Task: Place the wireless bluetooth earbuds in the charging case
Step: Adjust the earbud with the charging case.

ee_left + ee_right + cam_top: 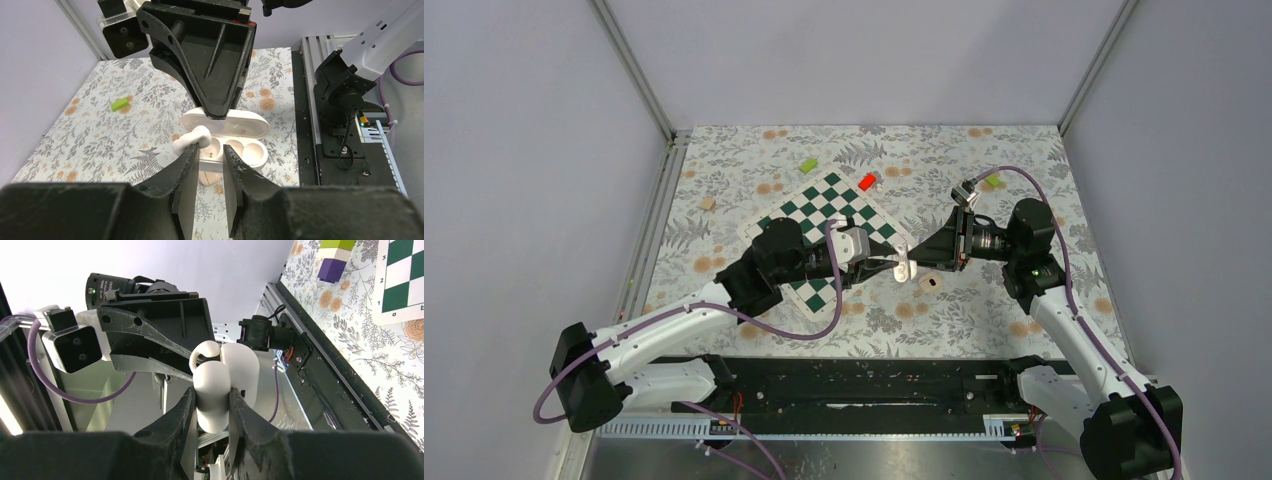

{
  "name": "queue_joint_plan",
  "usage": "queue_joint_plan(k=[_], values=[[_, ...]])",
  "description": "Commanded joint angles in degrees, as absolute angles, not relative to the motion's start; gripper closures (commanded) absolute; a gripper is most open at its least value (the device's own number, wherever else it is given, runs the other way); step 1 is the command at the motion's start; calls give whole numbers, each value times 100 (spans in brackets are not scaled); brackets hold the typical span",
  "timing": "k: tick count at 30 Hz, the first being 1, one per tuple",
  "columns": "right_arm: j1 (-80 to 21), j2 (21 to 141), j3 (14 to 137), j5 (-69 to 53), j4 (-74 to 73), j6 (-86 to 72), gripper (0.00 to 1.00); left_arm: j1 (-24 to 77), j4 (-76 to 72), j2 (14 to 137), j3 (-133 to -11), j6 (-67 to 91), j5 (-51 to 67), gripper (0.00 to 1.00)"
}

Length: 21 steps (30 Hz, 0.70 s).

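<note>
Right gripper: jaws clamped on the base of the charging case [246, 147] (white, lid open), held above the table [984, 310]. Earbud [191, 138]: white, at the case's well nearest the wall, seating unclear. Left gripper: jaws closed on that earbud. Small beige round piece [929, 283]: on the table, just below the grippers.

I note both arms extended inward, tips meeting: right gripper clamps the charging case [248, 152], left gripper pinches an earbud [212, 376].

Overhead from behind, wrist close-ups face-to-face
</note>
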<state>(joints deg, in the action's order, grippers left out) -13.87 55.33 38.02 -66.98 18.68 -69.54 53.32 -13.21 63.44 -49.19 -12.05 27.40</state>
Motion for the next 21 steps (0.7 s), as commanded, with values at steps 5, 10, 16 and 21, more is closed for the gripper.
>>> queue_joint_plan(k=[5, 10, 16, 21], values=[[-1388, 5423, 3903, -6873, 2193, -6979, 100, 5291, -1029, 6270, -5184, -1359, 2627, 76], [-1388, 5442, 3903, -6873, 2191, -6966, 100, 5284, -920, 6260, -5218, -1412, 2634, 80], [-1390, 5449, 3899, -6865, 2197, -6970, 100, 5286, -898, 6239, -5212, -1438, 2580, 80], [-1389, 5427, 3894, -6864, 2191, -6970, 100, 5274, -944, 6251, -5212, -1411, 2510, 80]])
